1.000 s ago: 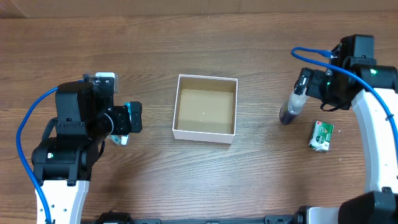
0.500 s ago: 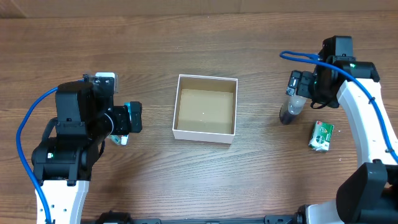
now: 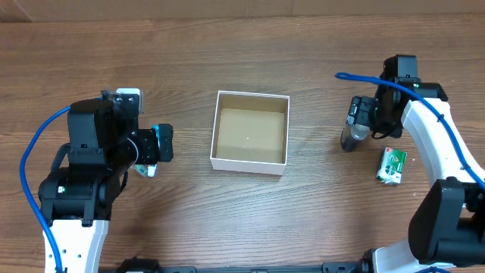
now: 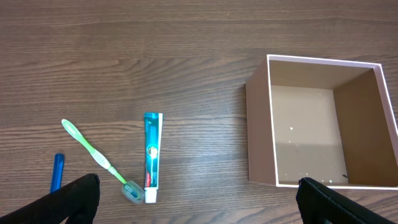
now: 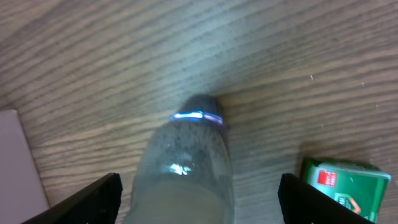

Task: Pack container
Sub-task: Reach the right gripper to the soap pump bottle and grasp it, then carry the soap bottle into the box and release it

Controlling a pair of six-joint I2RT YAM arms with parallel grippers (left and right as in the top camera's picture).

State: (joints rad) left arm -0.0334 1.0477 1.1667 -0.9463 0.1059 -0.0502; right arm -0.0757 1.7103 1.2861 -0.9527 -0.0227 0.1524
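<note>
The container (image 3: 250, 133), a square white box with a brown inside, sits mid-table and holds nothing; it also shows in the left wrist view (image 4: 323, 118). My left gripper (image 3: 162, 144) is open and empty, left of the box, above a green toothbrush (image 4: 93, 158) and a teal toothpaste tube (image 4: 152, 155). My right gripper (image 3: 355, 120) is open over a clear bottle (image 3: 349, 139) standing right of the box. In the right wrist view the bottle (image 5: 183, 155) is between the wide-apart fingers (image 5: 87, 199), which stand clear of it.
A green packet (image 3: 392, 165) lies on the table just right of the bottle and also shows in the right wrist view (image 5: 345, 183). A small blue object (image 4: 57, 171) lies left of the toothbrush. The box corner (image 5: 18, 168) is at the right wrist view's left edge.
My right arm has lowered its gripper over the bottle's top end. The bottle, box and left arm have not moved.
</note>
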